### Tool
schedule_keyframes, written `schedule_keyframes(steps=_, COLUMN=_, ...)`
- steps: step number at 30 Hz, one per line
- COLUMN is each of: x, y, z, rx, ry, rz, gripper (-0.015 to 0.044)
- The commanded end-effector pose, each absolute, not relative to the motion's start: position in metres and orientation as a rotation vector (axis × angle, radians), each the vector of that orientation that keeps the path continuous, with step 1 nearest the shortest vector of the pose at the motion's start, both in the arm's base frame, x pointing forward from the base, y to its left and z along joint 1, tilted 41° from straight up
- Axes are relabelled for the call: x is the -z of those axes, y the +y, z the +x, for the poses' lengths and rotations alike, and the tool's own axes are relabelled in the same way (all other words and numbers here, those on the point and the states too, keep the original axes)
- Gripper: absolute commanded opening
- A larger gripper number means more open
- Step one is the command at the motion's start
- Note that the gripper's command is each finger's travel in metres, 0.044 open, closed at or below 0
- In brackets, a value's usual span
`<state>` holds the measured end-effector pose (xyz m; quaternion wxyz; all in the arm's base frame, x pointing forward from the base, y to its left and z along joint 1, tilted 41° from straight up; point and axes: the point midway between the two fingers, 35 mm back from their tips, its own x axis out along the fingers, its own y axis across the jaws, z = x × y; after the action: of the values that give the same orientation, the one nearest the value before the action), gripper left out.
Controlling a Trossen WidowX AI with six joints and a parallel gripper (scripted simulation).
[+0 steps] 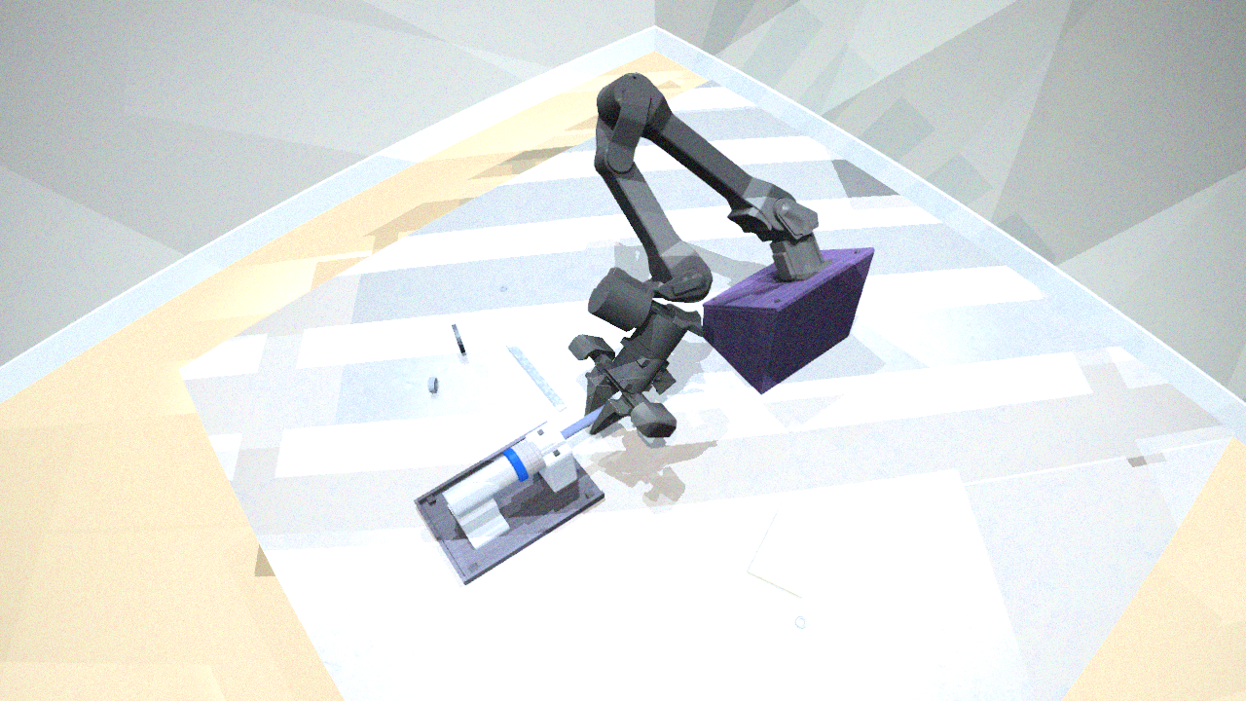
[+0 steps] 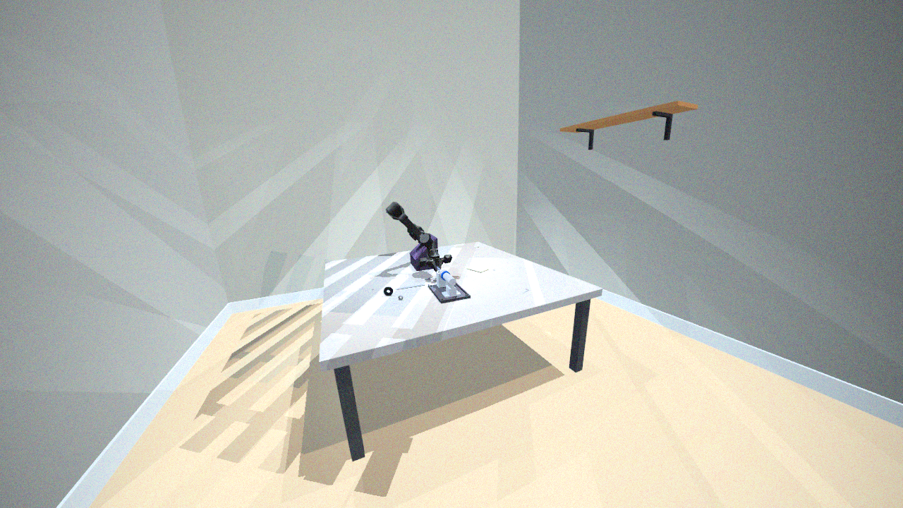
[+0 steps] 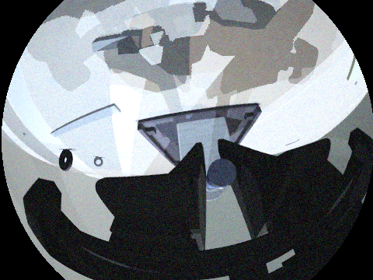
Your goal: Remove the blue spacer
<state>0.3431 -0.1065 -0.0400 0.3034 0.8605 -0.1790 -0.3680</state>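
Note:
My gripper (image 1: 596, 420) (image 3: 210, 146) is shut on the blue-grey shaft (image 1: 579, 425) (image 3: 221, 173), whose round end shows between the fingers in the wrist view. The shaft runs from the fingers into a white block (image 1: 560, 473) on the dark base plate (image 1: 532, 516) (image 3: 165, 134). The blue spacer (image 1: 515, 464) (image 2: 441, 276) is a ring in line with the shaft, between a pale ring-like part (image 1: 530, 455) and the long white cylinder (image 1: 479, 490) on its stand. It hangs above the plate. Any shaft inside these parts is hidden.
A black disc (image 1: 459, 339) (image 2: 388, 289) (image 3: 67, 160), a small grey ring (image 1: 432, 384) (image 2: 400, 297) (image 3: 98, 161) and a pale strip (image 1: 535, 376) (image 3: 83, 118) lie beside the assembly. The purple arm base (image 1: 801, 322) stands behind. A thin square sheet (image 1: 784, 558) lies toward the right.

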Motion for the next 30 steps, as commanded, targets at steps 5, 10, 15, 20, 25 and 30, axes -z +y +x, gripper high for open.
schedule_keyframes(steps=5, x=0.0403, y=-0.1063, z=0.3406, rx=0.978, ry=-0.473, rz=2.277, gripper=0.0)
schedule_keyframes(steps=10, x=0.0404, y=-0.1063, z=0.3403, rx=0.978, ry=-0.473, rz=2.277, gripper=0.0)
schedule_keyframes(steps=15, x=0.0404, y=-0.1063, z=0.3398, rx=0.978, ry=-0.473, rz=2.277, gripper=0.0)
schedule_keyframes(steps=20, x=0.0404, y=-0.1062, z=0.3394, rx=0.978, ry=-0.473, rz=2.277, gripper=0.0)
schedule_keyframes(steps=25, x=0.0404, y=-0.1062, z=0.3389, rx=0.978, ry=-0.473, rz=2.277, gripper=0.0)
schedule_keyframes(steps=30, x=0.0404, y=-0.1061, z=0.3385, rx=0.978, ry=-0.473, rz=2.277, gripper=0.0)
